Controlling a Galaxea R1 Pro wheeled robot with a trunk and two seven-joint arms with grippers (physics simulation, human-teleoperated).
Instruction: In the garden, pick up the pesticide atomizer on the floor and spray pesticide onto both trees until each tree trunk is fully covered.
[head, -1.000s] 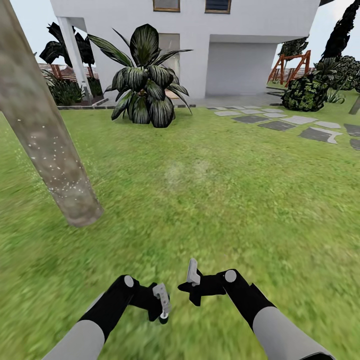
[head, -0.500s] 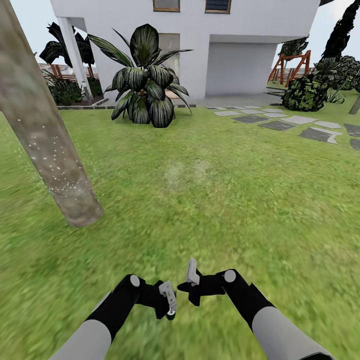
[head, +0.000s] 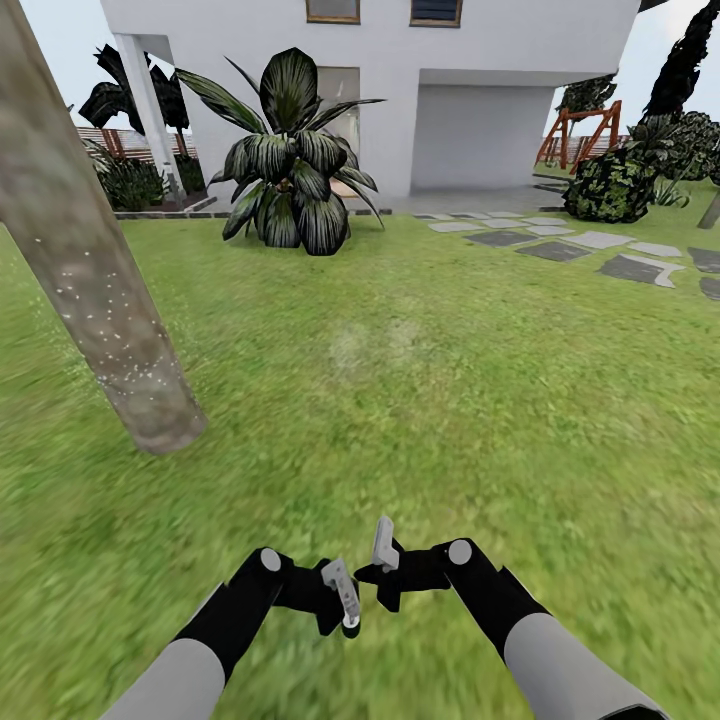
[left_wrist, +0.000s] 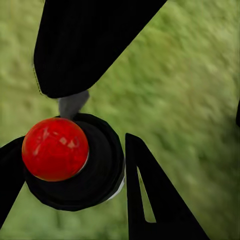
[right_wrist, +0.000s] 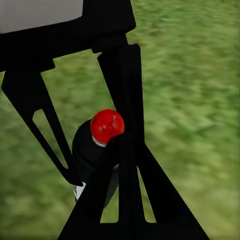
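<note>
The pesticide atomizer (left_wrist: 95, 175) is a small dark bottle with a red knob and a pale grey spout. My left gripper (head: 345, 618) is shut on it low over the grass floor (head: 420, 420), its fingers (left_wrist: 142, 200) on either side of the bottle. In the right wrist view the bottle (right_wrist: 87, 150) sits just beyond my right gripper (right_wrist: 125, 146). That gripper's tips meet with nothing between them, and it hangs close beside the left one (head: 376, 585). One tree trunk (head: 90, 280) leans at the left, thick and mottled grey-brown, dotted with white specks.
A big dark-leaved plant (head: 290, 160) stands ahead before the white house (head: 480, 90). Grey stepping stones (head: 600, 255) and dark bushes (head: 615, 185) lie to the right. A faint pale haze (head: 372, 345) hangs over the lawn.
My left gripper has moved to the right with the atomizer, closing in on the right gripper. The right arm and the view have stayed still.
</note>
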